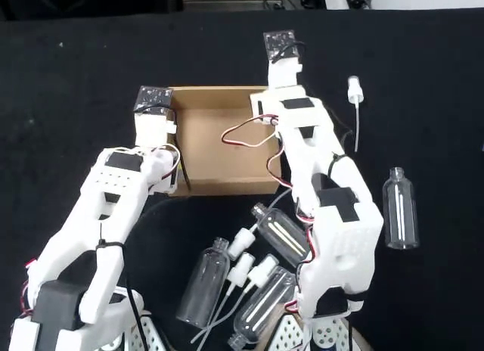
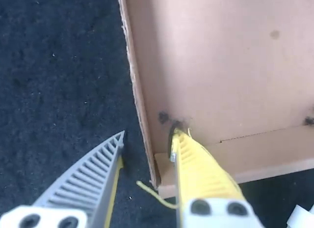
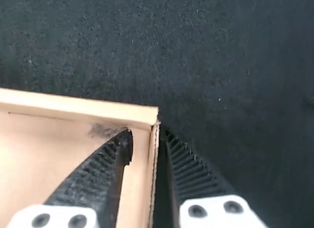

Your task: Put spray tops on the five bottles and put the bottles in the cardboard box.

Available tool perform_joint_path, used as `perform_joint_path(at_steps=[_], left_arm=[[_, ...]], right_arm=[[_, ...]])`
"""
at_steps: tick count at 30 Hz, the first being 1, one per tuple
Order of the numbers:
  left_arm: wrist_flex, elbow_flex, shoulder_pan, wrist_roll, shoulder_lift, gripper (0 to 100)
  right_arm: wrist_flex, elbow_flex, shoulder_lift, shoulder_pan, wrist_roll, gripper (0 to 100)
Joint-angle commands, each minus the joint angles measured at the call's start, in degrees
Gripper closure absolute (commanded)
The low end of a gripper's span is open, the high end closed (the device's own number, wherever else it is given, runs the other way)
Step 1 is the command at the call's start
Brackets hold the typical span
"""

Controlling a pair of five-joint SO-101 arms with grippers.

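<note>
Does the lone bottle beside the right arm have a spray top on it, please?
No, the lone bottle has a bare neck, and a spray top lies apart from it on the table.

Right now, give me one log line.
left gripper open astride box wall | right gripper at box corner | bottles outside box | loose spray top

Bare cardboard box (image 1: 214, 156) floor between left end effector (image 2: 147, 135) and right end effector (image 3: 146, 134) astride its walls

Both arms stretch toward the frame's top; left end effector (image 2: 147, 134) is partly open, right end effector (image 3: 147, 133) narrowly parted.
</note>
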Motion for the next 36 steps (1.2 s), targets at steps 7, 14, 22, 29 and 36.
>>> perform_joint_path(at_steps=[7, 14, 22, 29, 36], left_arm=[[0.7, -4.62, -2.15, -0.53, -2.73, 86], [13.63, -18.24, -6.64, -0.62, -2.64, 79], [16.18, -19.74, -15.08, 0.35, -1.93, 73], [9.32, -11.03, -18.86, 4.22, -2.64, 73], [3.96, -4.44, -19.47, 4.31, -2.64, 73]], right_arm=[[7.91, -5.41, -8.31, -1.32, -0.09, 74.8], [22.33, -9.36, -17.89, 6.86, 0.09, 78.7], [41.14, -14.46, -21.49, 26.55, 17.49, 81.5], [60.22, -12.44, -21.32, 35.16, 30.59, 67.0], [58.29, -3.74, -21.23, 40.88, 32.88, 66.3]])
